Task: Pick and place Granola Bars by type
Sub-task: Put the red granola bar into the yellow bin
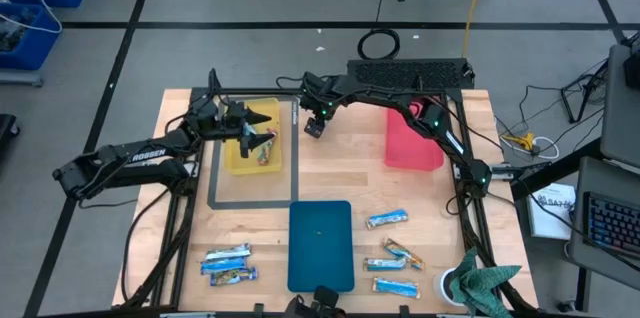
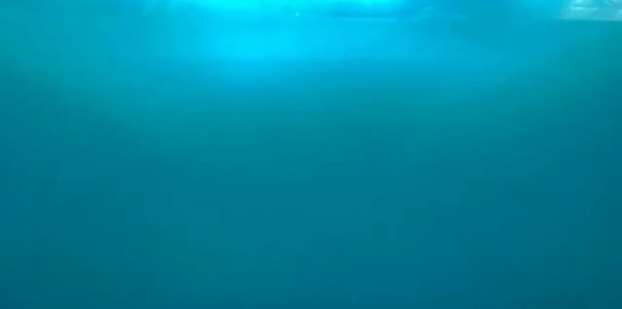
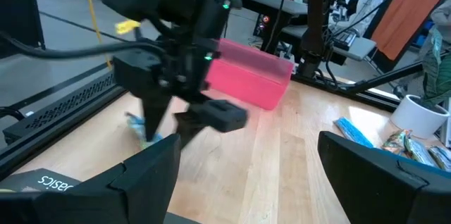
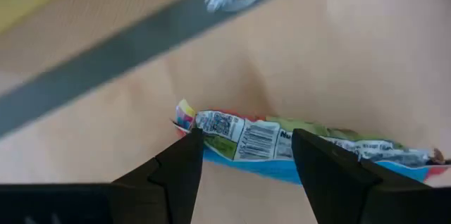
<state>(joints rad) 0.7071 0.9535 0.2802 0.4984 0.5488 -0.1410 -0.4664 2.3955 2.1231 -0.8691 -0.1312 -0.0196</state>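
Right gripper (image 4: 246, 160) spread over a multicoloured bar (image 4: 296, 143) on the wooden table (image 1: 340, 173), bar between its fingers, not yet pinched. Left gripper (image 1: 258, 143) open above the yellow tray (image 1: 240, 158), at least two bars inside. Most bars (image 1: 395, 258) unsorted near the blue tray (image 1: 320, 243); red tray (image 1: 410, 143) looks empty. Grey workshop floor around

2 black arms (image 1: 130, 161), white lettering, green LEDs.

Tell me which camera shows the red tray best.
The high view: the red tray shows from above, with only one edge crossed by the right arm. The left wrist view shows it side-on, partly behind that arm. The low and right wrist views show none of it.
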